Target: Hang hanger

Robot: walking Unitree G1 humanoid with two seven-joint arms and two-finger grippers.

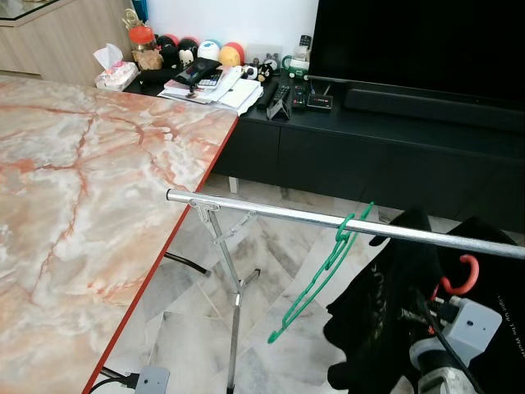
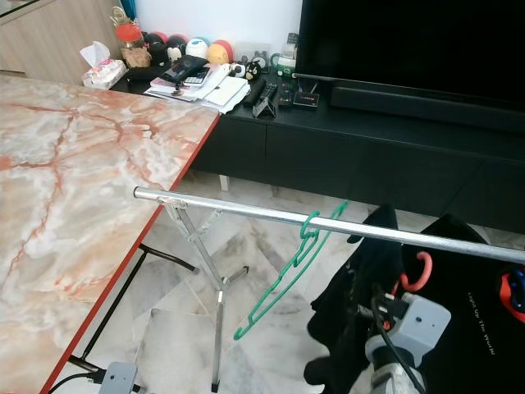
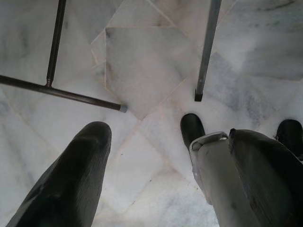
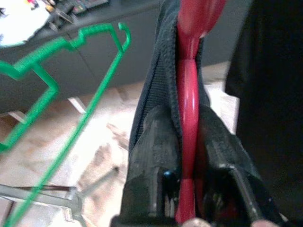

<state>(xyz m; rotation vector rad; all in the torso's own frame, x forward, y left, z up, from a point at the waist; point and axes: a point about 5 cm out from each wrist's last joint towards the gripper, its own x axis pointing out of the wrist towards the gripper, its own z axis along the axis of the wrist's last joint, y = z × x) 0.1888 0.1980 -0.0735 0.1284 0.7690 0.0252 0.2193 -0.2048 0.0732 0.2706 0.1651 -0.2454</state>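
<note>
A silver rail (image 1: 328, 220) runs across the rack, and a green hanger (image 1: 320, 275) hangs from it by its hook. My right gripper (image 4: 187, 127) is shut on the neck of a red hanger (image 4: 189, 94) that carries a black garment (image 1: 369, 312). The red hanger's hook (image 1: 461, 277) sits just below the rail, to the right of the green hanger and not over the rail. The garment hides most of the right fingers in the eye views. My left gripper (image 3: 165, 135) hangs low with its fingers open over the marble floor, holding nothing.
A marble table with a red edge (image 1: 82, 189) fills the left. A black TV cabinet (image 1: 369, 139) with remotes and clutter stands behind the rack. The rack's stand (image 1: 234, 304) rises from the floor, and another black garment (image 1: 492, 271) hangs at the right.
</note>
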